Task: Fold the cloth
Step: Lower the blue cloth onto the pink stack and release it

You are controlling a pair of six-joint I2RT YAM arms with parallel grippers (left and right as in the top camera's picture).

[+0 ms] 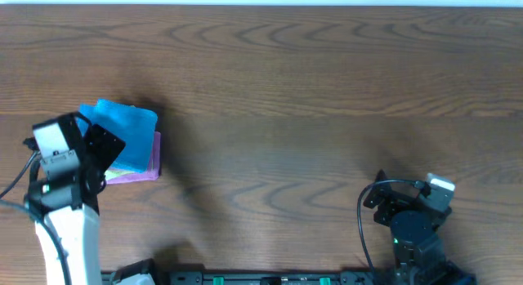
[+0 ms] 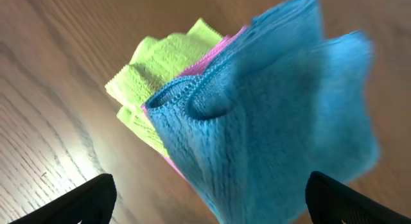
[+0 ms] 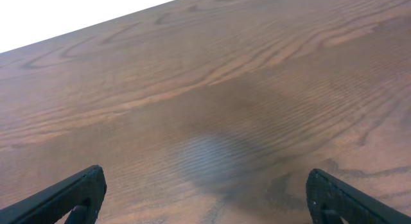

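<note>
**Cloth stack, table's left side**

Overhead: blue cloth (image 1: 122, 123) atop pink cloth (image 1: 152, 158), below left gripper (image 1: 105, 148).
Left wrist: jaws wide, empty; green cloth (image 2: 154, 63) lowest.
Right wrist: right gripper (image 3: 205, 201) wide, over table (image 3: 225, 89).
Risk: a deep pinch catches the pink cloth too.

We see a blue cloth (image 2: 276, 121), fuzzy microfibre, folded and topping a small stack on the left side of the counter (image 1: 310, 89); its surface is rumpled, with a pucker near one hemmed corner; under it we find a pink cloth (image 1: 154, 158) showing only as a narrow edge; a lime-green cloth (image 2: 154, 63), folded, pokes out beyond that pink edge
</note>
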